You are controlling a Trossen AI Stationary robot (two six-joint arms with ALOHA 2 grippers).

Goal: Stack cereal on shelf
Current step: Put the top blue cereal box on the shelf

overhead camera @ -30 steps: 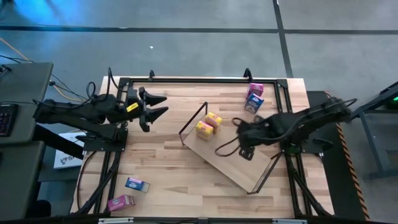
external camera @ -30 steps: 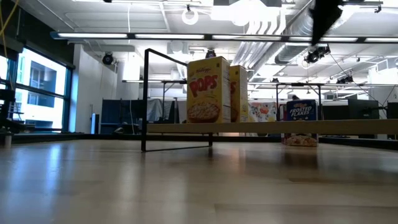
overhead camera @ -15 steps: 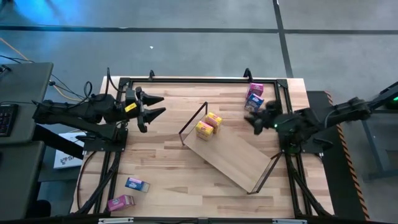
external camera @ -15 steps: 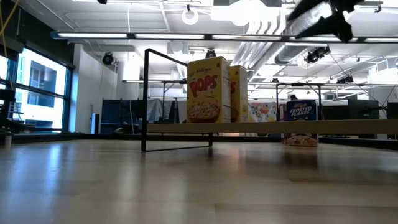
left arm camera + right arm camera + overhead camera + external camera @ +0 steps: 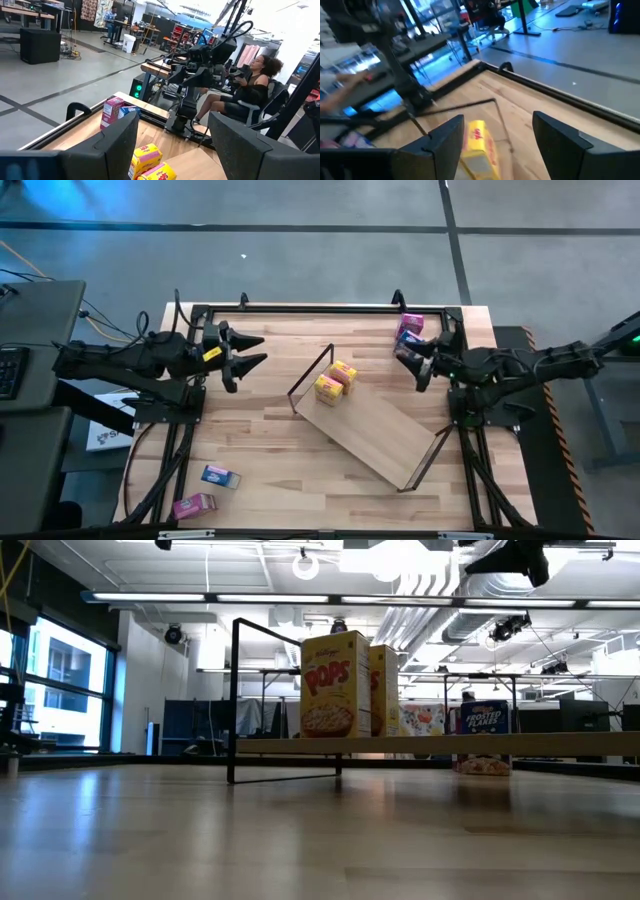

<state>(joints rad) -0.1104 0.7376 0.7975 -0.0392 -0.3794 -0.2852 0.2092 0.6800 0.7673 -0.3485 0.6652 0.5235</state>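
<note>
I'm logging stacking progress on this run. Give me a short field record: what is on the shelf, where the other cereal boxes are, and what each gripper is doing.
shelf: lies diagonally mid-table
on shelf: two yellow boxes, upright, side by side at its far-left end
pink and blue boxes: far right corner of the table, off the shelf
blue box and pink box: near left corner, off the shelf
left gripper: open, empty, above the far left of the table
right gripper: open, empty, beside the far-right boxes
</note>
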